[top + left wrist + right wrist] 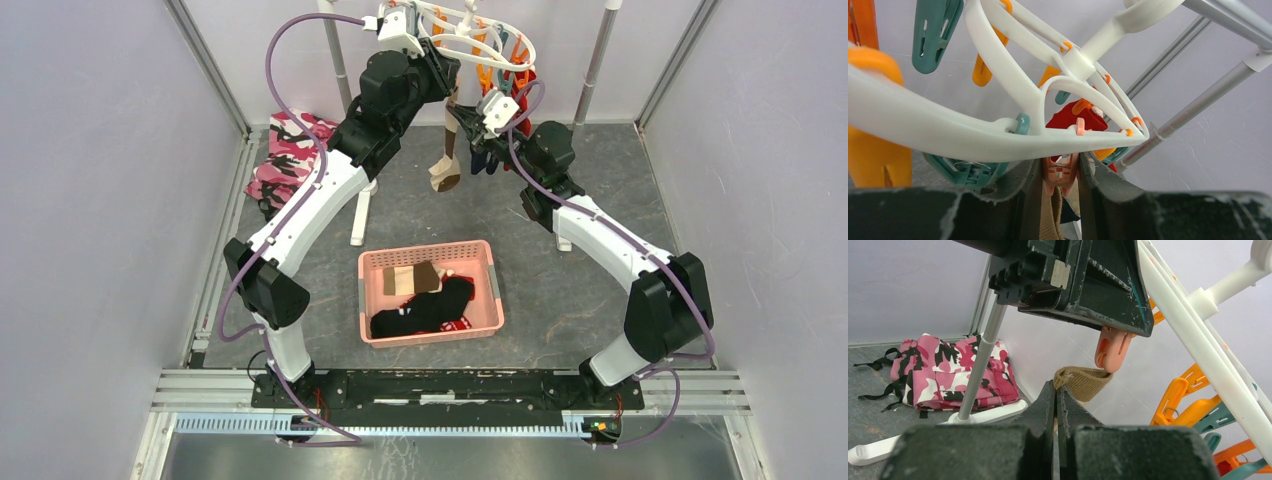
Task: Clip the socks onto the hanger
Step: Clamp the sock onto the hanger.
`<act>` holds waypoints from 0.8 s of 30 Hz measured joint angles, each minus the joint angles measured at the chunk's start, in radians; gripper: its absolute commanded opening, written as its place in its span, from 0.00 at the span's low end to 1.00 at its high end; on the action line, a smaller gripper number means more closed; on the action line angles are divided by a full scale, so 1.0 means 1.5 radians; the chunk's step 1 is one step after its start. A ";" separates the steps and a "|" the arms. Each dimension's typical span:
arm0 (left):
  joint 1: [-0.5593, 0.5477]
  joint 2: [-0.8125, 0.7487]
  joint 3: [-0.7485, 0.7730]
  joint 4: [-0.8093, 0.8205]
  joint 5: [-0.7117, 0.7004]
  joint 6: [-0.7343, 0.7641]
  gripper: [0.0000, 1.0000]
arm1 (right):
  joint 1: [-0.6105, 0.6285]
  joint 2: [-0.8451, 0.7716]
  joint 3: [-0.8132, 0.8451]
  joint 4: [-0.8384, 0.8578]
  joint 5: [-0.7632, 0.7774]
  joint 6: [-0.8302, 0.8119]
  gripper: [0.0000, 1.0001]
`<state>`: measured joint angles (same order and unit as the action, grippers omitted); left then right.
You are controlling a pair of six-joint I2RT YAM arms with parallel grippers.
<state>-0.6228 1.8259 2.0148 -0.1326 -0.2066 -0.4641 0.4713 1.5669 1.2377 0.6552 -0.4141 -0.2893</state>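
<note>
From the top, you see the hanger [462,32] up high, with a tan sock [444,165] dangling under it.
Left wrist: your left gripper [1061,167] squeezes a pink clip [1058,176].
Right wrist: your right gripper [1056,390] is pressed together, pinching the sock's top.

The left white-and-black robot arm [300,215] rises from its base at the near left, bends at a black elbow, then stretches far and rightward, its black wrist lifted high. The left two-finger black gripper [1060,165] has its jaws partly apart, pressed on either side of a salmon-pink plastic clip [1060,175]. The right white-and-black robot arm [600,235] climbs from the near right base to an outward elbow, then reaches far and leftward, its wrist lower than the left one. The right two-finger black gripper [1055,388] points towards the left gripper, just beneath it, its jaws pressed together and pinching the edge of a beige knitted sock [1085,381]
</note>
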 measured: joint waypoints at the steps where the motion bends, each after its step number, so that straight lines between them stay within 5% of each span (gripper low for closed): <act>1: 0.000 0.000 0.000 0.000 0.000 0.000 0.09 | 0.000 0.001 0.000 -0.001 0.003 0.000 0.00; 24: 0.000 0.000 0.000 0.000 0.005 0.000 0.09 | -0.010 0.002 0.017 -0.005 0.021 0.003 0.00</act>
<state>-0.6228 1.8259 2.0148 -0.1326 -0.1997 -0.4641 0.4561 1.5696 1.2625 0.6472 -0.3820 -0.2855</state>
